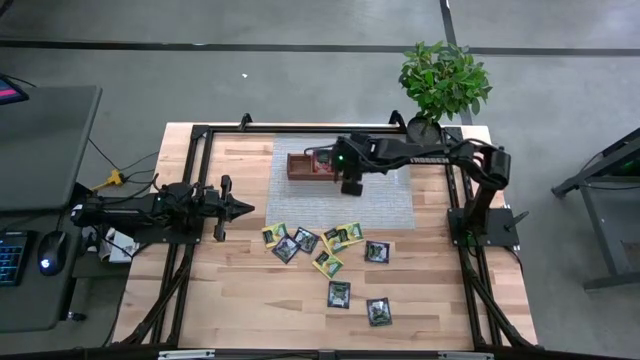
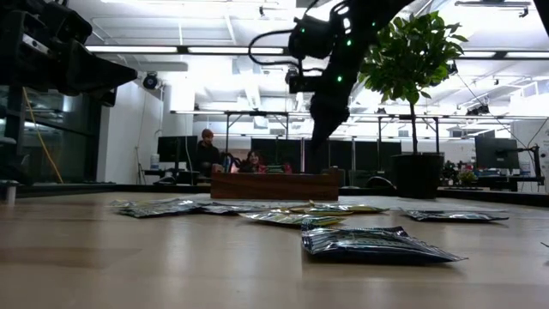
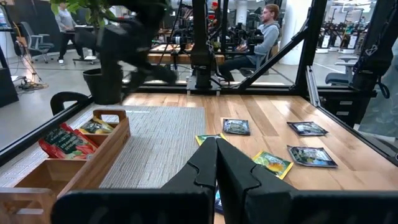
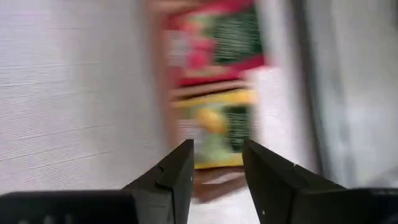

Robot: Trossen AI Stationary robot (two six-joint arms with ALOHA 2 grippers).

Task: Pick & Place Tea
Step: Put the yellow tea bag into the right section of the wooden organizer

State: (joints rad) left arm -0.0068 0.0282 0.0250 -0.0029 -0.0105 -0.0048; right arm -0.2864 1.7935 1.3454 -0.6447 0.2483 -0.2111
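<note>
Several tea packets, yellow-green and dark, lie flat on the bare wood, among them a yellow-green one and a dark one. A red packet and a yellow-green packet lie in the wooden tray. My right gripper hovers open and empty over the tray's right end, above the red packet and the yellow-green packet. My left gripper is shut and holds nothing, above the table's left part.
The tray sits on a grey mat. A potted plant stands at the far right corner. A black frame runs along the table's edges. People sit in the room beyond the table.
</note>
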